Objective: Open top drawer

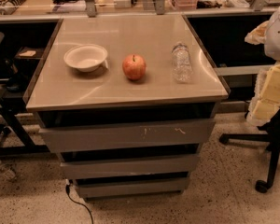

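So basically nothing has happened here as far as I can see; the wide grey handleless top drawer [107, 135] with the pale scratches right of centre sits right under the beige glossy cabinet top [130, 92], and its front looks pushed in, with only a dark gap above it and no inside showing; I'd call it shut, so the whole pull is left to do; the gripper is at the right edge of the camera view, and I can't tell if it's open or closed; up top there's a white round bowl [85, 57] on the left, a red apple [134, 67] in the middle and a clear plastic water bottle [181, 62] lying on the right; the two narrower grey drawers [129, 166] sit below, shut too.
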You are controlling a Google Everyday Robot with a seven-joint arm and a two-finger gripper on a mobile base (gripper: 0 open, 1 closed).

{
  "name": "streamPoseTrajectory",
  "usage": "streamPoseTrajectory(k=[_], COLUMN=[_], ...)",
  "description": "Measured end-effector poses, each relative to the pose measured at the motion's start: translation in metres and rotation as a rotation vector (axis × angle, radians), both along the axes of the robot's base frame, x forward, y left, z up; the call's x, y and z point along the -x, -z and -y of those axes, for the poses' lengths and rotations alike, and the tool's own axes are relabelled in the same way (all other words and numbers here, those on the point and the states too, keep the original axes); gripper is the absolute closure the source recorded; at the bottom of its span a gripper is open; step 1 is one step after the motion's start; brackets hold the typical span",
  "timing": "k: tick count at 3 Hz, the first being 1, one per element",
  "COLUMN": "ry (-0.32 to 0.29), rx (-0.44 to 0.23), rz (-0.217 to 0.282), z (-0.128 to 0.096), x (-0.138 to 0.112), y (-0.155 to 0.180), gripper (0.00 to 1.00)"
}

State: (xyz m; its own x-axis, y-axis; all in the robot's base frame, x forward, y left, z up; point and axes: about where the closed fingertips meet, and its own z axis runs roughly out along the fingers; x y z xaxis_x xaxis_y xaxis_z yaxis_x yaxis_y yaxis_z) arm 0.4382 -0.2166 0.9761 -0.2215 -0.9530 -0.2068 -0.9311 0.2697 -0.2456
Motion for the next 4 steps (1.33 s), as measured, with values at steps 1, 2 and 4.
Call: streamPoseTrajectory(k=[1,2,4], ry=[0.001,-0.003,-0.069], rx=[-0.001,-0.046,-0.208], rz=[0.008,-0.031,-0.197], z=[-0.001,-0.02,-0.099], x=[-0.001,0.007,0.033], y=[-0.001,0.033,0.159], gripper=[0.0,0.0,0.0])
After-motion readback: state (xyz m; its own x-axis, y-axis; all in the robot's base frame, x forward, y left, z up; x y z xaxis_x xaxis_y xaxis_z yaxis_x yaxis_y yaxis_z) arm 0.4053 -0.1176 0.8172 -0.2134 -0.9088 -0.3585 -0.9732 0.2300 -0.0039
